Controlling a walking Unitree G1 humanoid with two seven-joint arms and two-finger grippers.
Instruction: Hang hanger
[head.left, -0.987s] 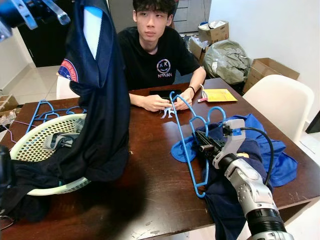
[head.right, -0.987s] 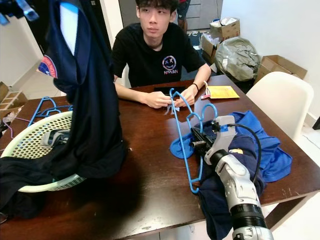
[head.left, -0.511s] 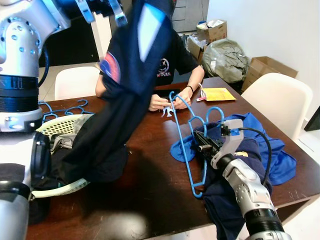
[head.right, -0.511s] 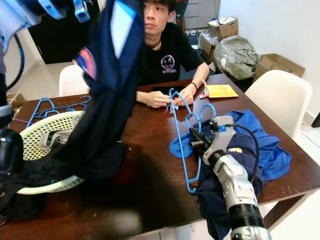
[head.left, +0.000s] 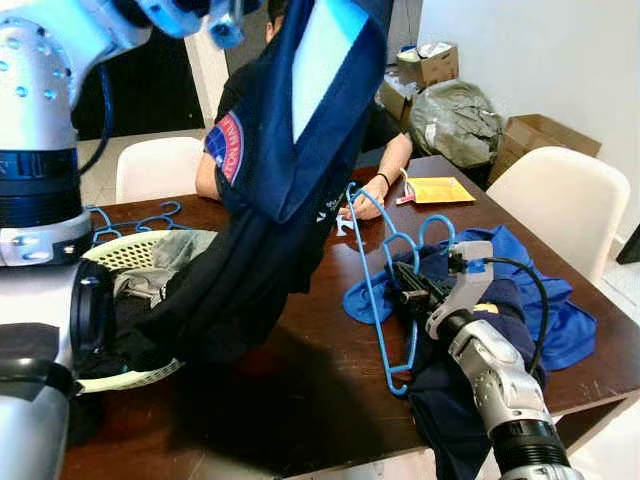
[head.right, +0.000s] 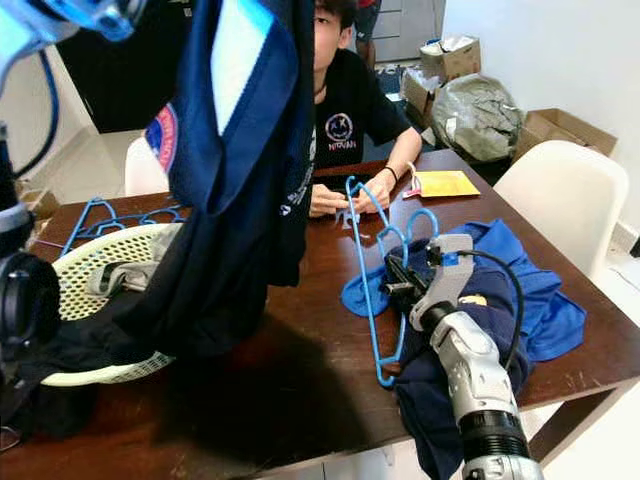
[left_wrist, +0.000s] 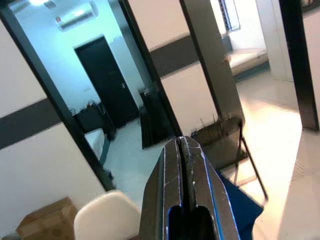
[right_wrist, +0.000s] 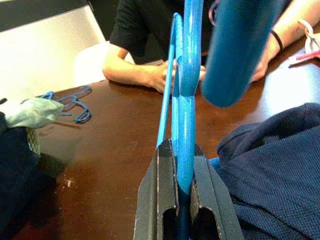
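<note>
- On the dark wooden table (head.left: 300, 400), near its right side, the blue hanger (head.left: 378, 290) stands tilted on its edge, with one shoulder end up toward the person (head.right: 345, 110) sitting across.
- Holding it is the right gripper (head.left: 412, 293), whose two black fingers are pinched tight on the hanger's blue bar, as the right wrist view shows.
- Under and beside that arm lies a heap of blue clothes (head.left: 545, 310), touching the hanger.
- Up high, the left gripper (left_wrist: 185, 190) has its fingers pressed together on a bit of blue cloth. It holds up a dark blue shirt (head.left: 270, 200) that hangs down over the table.
- The shirt's bottom end drops into the pale laundry basket (head.left: 135, 255) on the left side of the table.
- More blue hangers (head.right: 115, 215) lie flat behind the basket.
- To do this step well, I think the robot should keep the shirt high and open, then slide one hanger end into the neck hole slowly, so nothing snags.
- It should also keep the hanger away from the person's hands (head.left: 358, 205), which rest on the table just behind it.
- The person's black top says "NIRVAN" under a round smiley face.
- A red and blue round badge sits on the shirt, but its words are too small to read.
</note>
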